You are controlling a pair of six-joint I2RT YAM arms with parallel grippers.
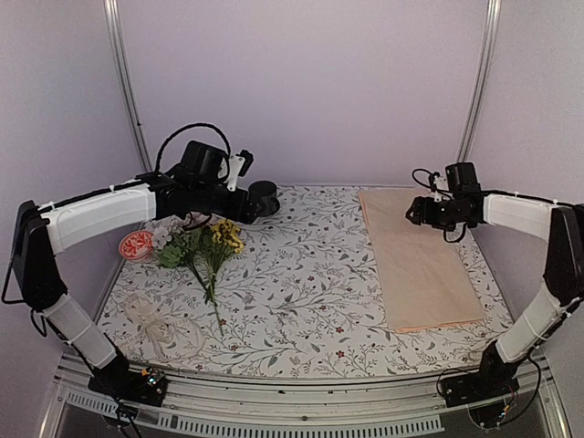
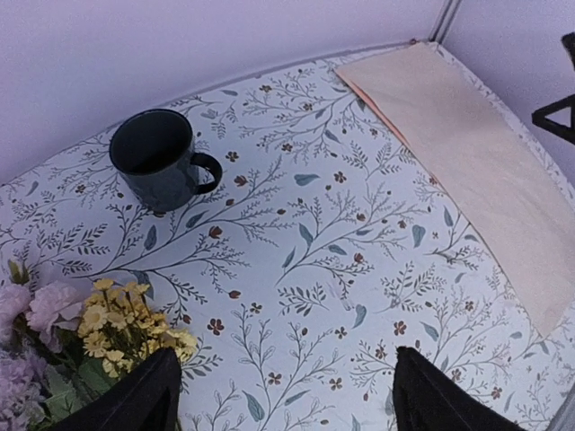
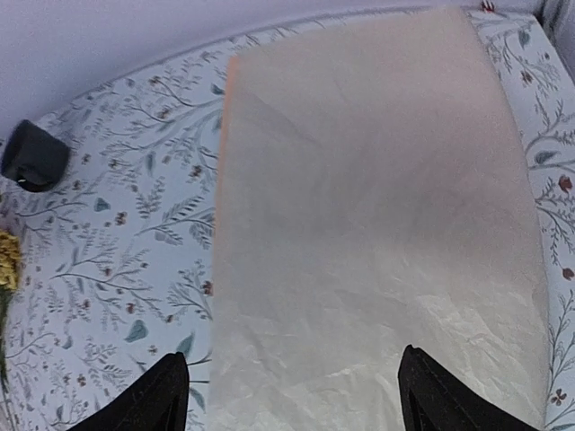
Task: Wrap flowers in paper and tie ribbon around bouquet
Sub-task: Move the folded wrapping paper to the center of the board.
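Top external, paper [image 1: 420, 265]: flat, cream-beige, peach edge.
Flowers [image 1: 214, 239]: yellow, pale pink, loose.
Left gripper [image 2: 283, 395]: spread, empty.
Right gripper [image 3: 292, 395]: spread, empty.

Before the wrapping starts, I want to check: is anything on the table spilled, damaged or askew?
Nothing stands out. The paper lies flat, the flowers lie whole on their side, the ribbon is a loose heap, and the mug stands upright.
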